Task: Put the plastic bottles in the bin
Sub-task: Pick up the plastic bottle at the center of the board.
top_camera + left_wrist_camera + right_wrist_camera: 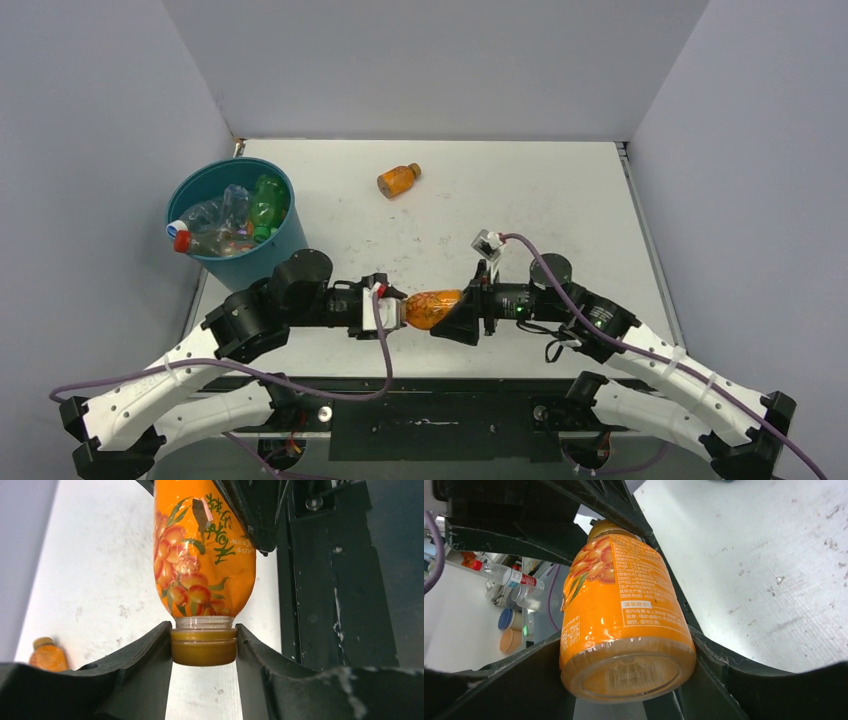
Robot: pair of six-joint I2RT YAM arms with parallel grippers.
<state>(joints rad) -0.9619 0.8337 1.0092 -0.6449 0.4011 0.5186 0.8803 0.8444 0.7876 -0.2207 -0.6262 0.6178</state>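
Observation:
An orange-labelled plastic bottle (pixel 432 308) with a brown cap hangs level between the two arms above the table's near edge. My left gripper (pixel 392 305) is shut on its cap (pixel 203 647). My right gripper (pixel 458 315) has its jaws pressed on both sides of the bottle's base (pixel 626 675). A second orange bottle (pixel 398 180) lies on its side at the far middle of the table and also shows as a small orange bottle (pixel 47 655) in the left wrist view. The teal bin (pixel 290 245) stands at the far left with a green bottle (pixel 266 205) and clear ones, one red-capped and one white-capped, inside.
White walls close the table on the left, back and right. The black mounting plate (pixel 430 410) with both arm bases runs along the near edge. Beyond the table's edge, the right wrist view shows some clutter (pixel 506 577).

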